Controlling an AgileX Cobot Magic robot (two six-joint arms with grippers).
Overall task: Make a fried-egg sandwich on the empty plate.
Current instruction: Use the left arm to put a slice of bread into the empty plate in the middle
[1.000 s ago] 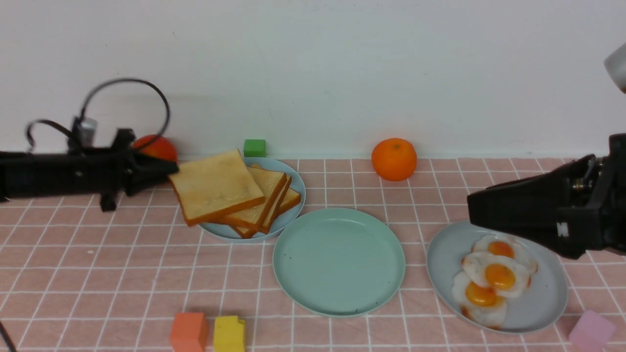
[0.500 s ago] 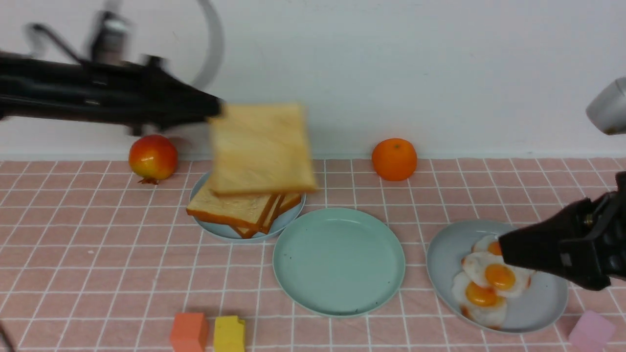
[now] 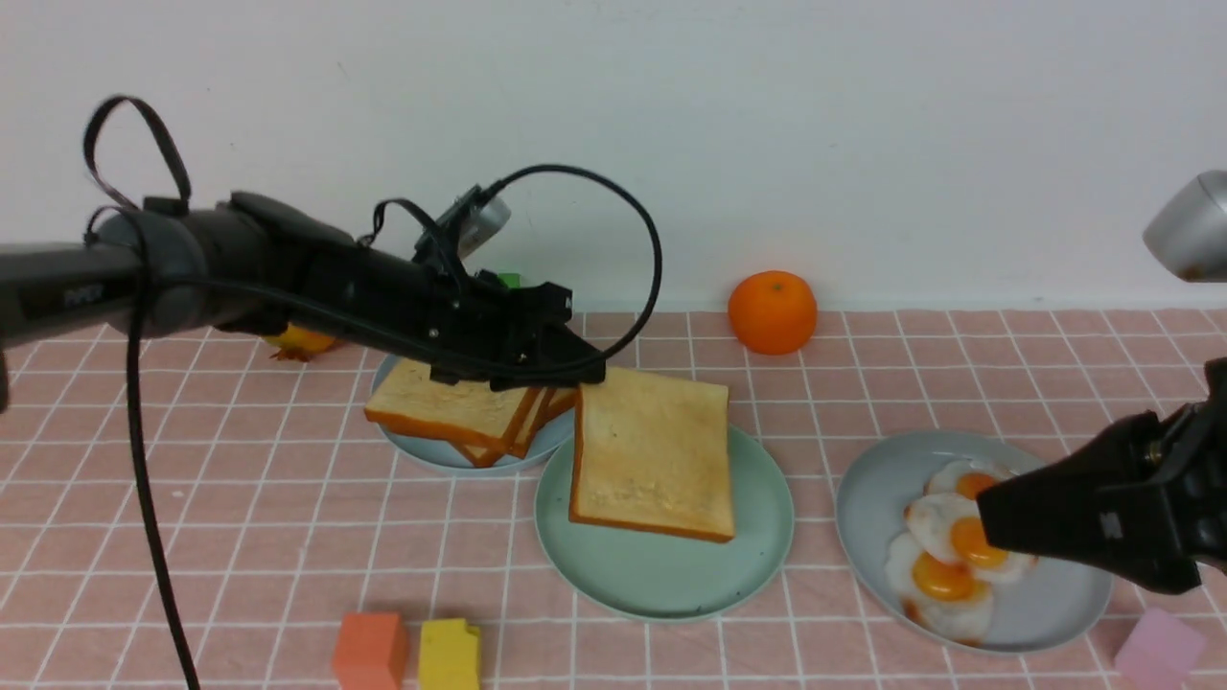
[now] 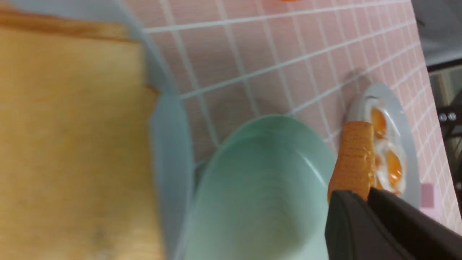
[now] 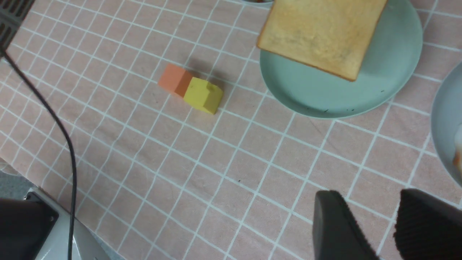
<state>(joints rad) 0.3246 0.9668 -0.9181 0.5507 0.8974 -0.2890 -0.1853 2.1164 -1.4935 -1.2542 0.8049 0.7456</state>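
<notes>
My left gripper (image 3: 587, 372) is shut on the far edge of a golden toast slice (image 3: 652, 455). The slice hangs tilted over the mint-green plate (image 3: 661, 585), its near edge low over the plate or touching it; I cannot tell which. The left wrist view shows that slice's crust (image 4: 355, 151) edge-on, pinched at the left gripper (image 4: 361, 196). Three fried eggs (image 3: 939, 580) overlap on a grey-blue plate (image 3: 1054, 594). My right gripper (image 3: 992, 517) hovers part open in front of that plate, holding nothing. In the right wrist view the right gripper (image 5: 375, 213) is above bare cloth, beside the plate (image 5: 325, 97).
More toast slices (image 3: 451, 412) are stacked on a pale blue plate (image 3: 431, 455) behind the left arm. An orange (image 3: 772, 311) and a green cube (image 3: 508, 280) sit by the wall. Orange (image 3: 369, 652), yellow (image 3: 449, 655) and pink (image 3: 1160, 647) blocks line the front edge.
The left arm lifted the toast off the stack, swung it right and lowered it over the mint-green plate. The right gripper dropped lower in front of the egg plate, then held still.
</notes>
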